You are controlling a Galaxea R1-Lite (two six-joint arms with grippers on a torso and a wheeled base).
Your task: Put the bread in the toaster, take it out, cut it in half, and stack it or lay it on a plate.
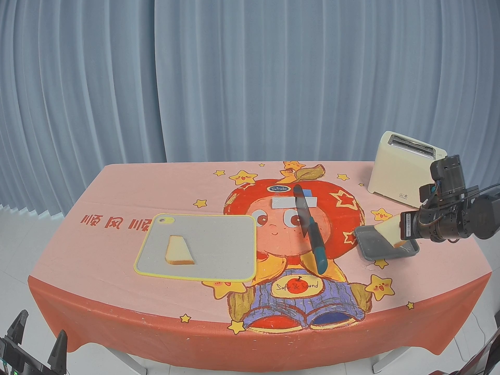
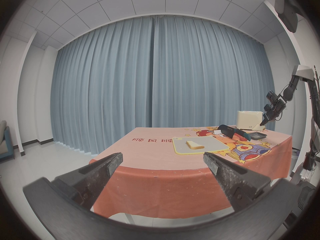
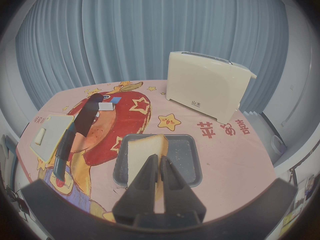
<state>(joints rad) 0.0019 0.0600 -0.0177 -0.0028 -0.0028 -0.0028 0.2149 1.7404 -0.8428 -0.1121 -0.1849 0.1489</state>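
A half slice of bread (image 3: 141, 154) stands on edge over the dark grey plate (image 3: 186, 157), with my right gripper (image 3: 158, 160) shut on it. From the head the same bread (image 1: 389, 228) juts out of the right gripper (image 1: 403, 228) above the plate (image 1: 372, 243) at the table's right. I cannot tell if the bread touches the plate. Another half slice (image 1: 179, 251) lies flat on the grey cutting board (image 1: 219, 243). The cream toaster (image 1: 403, 167) stands behind the plate. My left gripper (image 2: 163, 159) hangs open and empty, low off the table's front left corner.
A knife (image 1: 311, 227) with a dark blade and teal handle lies on the cloth between board and plate, handle toward the front edge. A small white card (image 1: 291, 202) sits under its tip. Bare cloth lies left of the board and along the table's back.
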